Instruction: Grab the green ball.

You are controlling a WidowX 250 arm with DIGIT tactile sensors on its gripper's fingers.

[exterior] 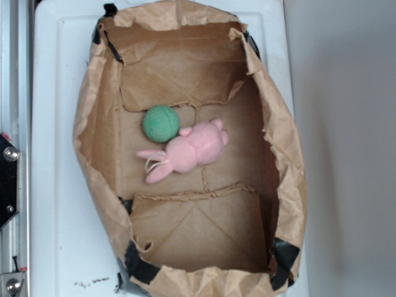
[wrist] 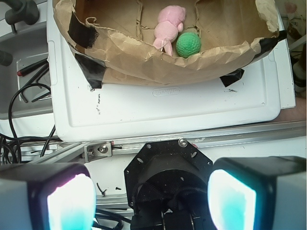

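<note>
The green ball [exterior: 161, 124] is small, round and knitted. It lies on the floor of a brown paper-lined box [exterior: 99, 154], touching the pink plush bunny [exterior: 189, 150] to its right. In the wrist view the green ball [wrist: 188, 45] rests just behind the box's crumpled near wall [wrist: 144, 52], to the right of the pink plush bunny [wrist: 169, 25]. My gripper [wrist: 151, 199] is far back from the box, over the robot's black base. It is open, with two glowing pads [wrist: 72, 203] set wide apart and nothing between them. The gripper does not show in the exterior view.
The box sits on a white plastic lid [wrist: 168, 110]. An aluminium rail [wrist: 192, 141] runs between the lid and the robot's black base [wrist: 168, 167]. Black cables [wrist: 24, 120] lie at the left. Black tape [exterior: 139, 263] patches the box's corners.
</note>
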